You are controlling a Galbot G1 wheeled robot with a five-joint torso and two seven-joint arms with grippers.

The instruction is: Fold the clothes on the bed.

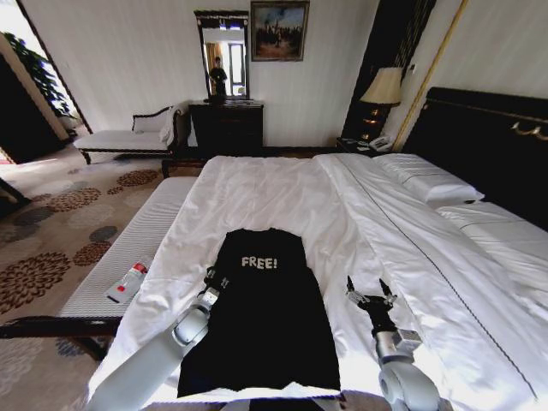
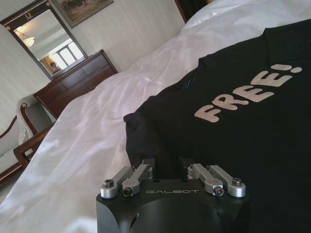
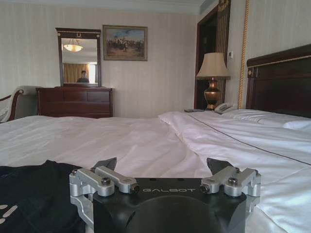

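A black T-shirt with white "FREE!" lettering lies spread flat, chest up, near the foot of a large bed made up in white. The shirt's collar end points toward the far side of the bed; its hem reaches the near edge of the duvet.

The left gripper sits at the shirt's left edge, level with the lettering and just beside it. In the left wrist view, the left gripper has its jaws apart, and the black cloth of the sleeve area lies right in front of them and between them; whether the fingertips touch the fabric cannot be told. The lettering lies just beyond the jaws, to one side.

The right gripper hovers over bare white duvet, off the shirt's right edge and apart from it. Its jaws stand wide apart with nothing between them. In the right wrist view the shirt shows as a dark patch beside the jaws, and white bedding stretches ahead of them.

Beyond both grippers, at the far wall, stand a dark wooden dresser and a mirror. A white-cushioned bench runs alongside the bed, outward of the left gripper.
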